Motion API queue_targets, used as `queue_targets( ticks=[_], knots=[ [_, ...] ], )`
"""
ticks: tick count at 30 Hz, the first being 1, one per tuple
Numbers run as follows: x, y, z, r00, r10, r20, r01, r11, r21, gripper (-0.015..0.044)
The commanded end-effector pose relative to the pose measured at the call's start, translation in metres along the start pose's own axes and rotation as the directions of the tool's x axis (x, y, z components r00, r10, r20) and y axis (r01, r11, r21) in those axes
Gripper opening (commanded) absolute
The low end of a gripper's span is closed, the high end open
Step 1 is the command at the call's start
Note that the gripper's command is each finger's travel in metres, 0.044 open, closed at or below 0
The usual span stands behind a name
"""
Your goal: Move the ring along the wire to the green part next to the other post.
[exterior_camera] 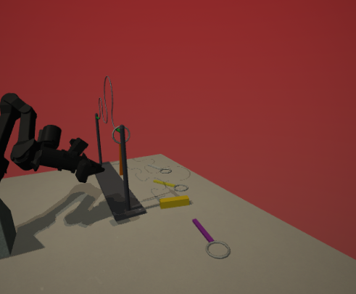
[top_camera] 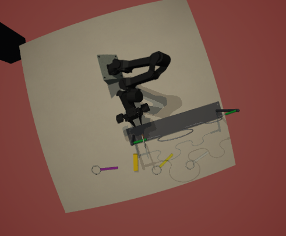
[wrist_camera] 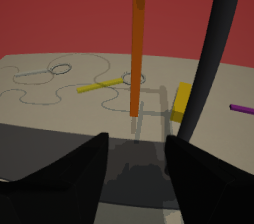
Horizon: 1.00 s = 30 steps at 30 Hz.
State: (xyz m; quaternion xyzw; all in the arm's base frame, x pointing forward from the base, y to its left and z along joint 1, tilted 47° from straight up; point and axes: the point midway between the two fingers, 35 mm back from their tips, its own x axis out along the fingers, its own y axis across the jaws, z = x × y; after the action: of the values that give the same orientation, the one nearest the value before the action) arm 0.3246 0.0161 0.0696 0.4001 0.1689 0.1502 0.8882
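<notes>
Your black two-fingered hand (top_camera: pixel 138 126) (exterior_camera: pixel 103 169) (wrist_camera: pixel 137 141) stands parted, grasping nothing, short of the orange handle (top_camera: pixel 143 136) (exterior_camera: pixel 120 160) (wrist_camera: pixel 137 65), which hangs near the grey base's desk-corner-remote end. Centre both fingers before closing; spare the post (top_camera: pixel 132 139) (exterior_camera: pixel 125 169) (wrist_camera: pixel 207 70).

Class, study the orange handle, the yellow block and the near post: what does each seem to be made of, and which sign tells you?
Orange handle: perhaps painted wood or plastic, matt; flat, even colour.
Yellow block: likewise wood or plastic, matt; plain faces, no visible grain.
Near post: possibly dark metal or plastic, satin; soft lengthwise shading.
</notes>
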Motion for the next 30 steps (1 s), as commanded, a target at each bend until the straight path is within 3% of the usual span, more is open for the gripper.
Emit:
queue_targets(
  ticks=[1,4,10,15,30],
  knots=[
    [0.000,0.001,0.000,1.000,0.003,-0.002,-0.003,1.000,-0.004,0.0160],
    [0.000,0.001,0.000,1.000,0.003,-0.002,-0.003,1.000,-0.004,0.0160],
    [-0.046,0.002,-0.006,1.000,0.001,0.002,-0.001,1.000,0.001,0.0317],
    [-0.047,0.002,-0.007,1.000,0.002,0.002,-0.002,1.000,0.001,0.0440],
    [-0.047,0.002,-0.007,1.000,0.002,0.002,-0.002,1.000,0.001,0.0440]
  ],
)
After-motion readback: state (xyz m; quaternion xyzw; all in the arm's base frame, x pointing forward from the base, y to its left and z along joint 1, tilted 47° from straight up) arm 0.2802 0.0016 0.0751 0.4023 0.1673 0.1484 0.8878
